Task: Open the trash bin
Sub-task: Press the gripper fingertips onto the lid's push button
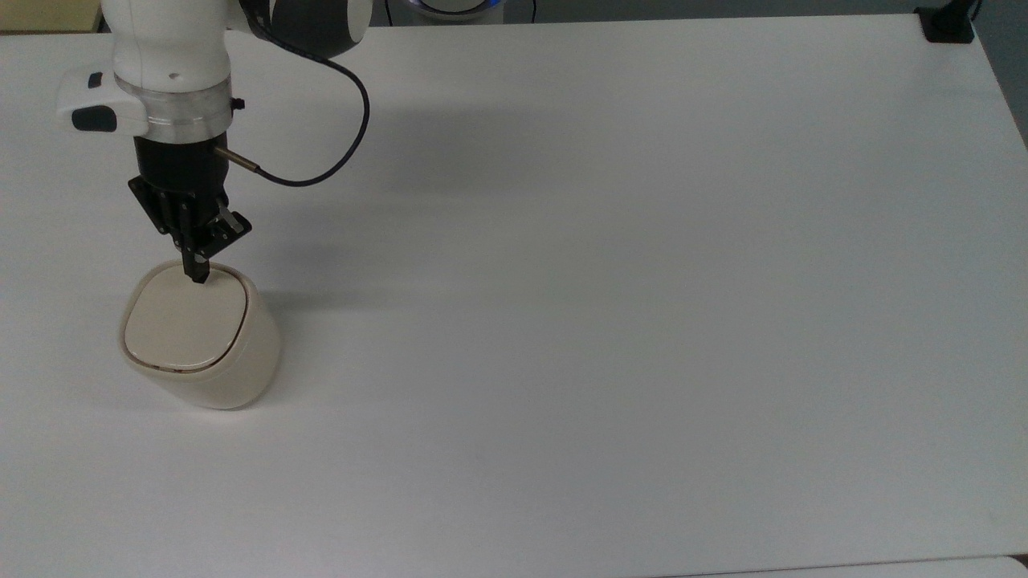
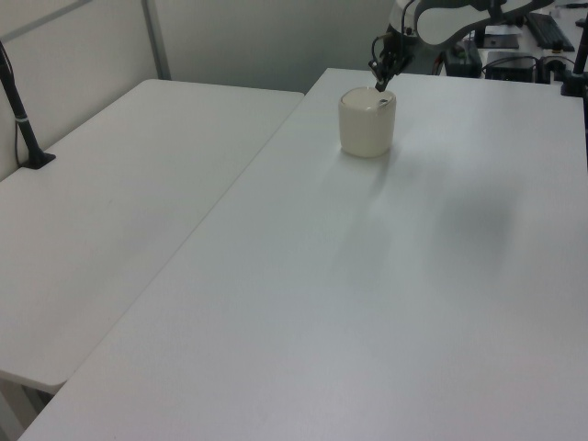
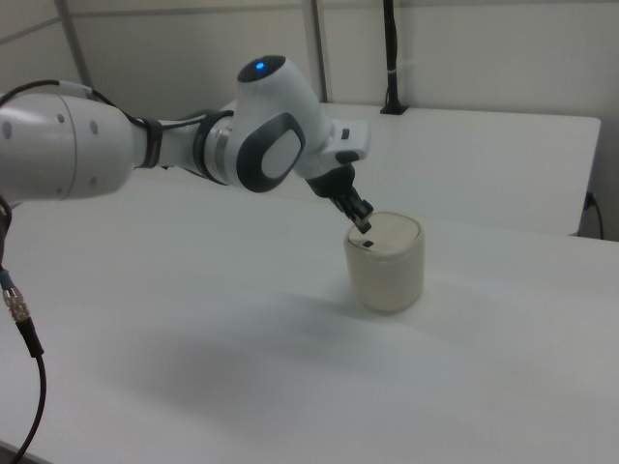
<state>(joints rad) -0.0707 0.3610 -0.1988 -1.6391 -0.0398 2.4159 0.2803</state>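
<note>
The trash bin (image 1: 201,337) sits at the left side of the top view on the white table (image 1: 602,321), lid still flat. The gripper (image 1: 196,273) has its fingers pinched together, holding nothing, tip right over the black button (image 3: 367,243). I'd press straight down, gently and centred, so the bin doesn't tip or skid.

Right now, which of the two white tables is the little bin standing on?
The trash bin stands on the larger table, the one on the left view's right, where the gripper hangs at its lid. The other table carries just a black pole.
</note>
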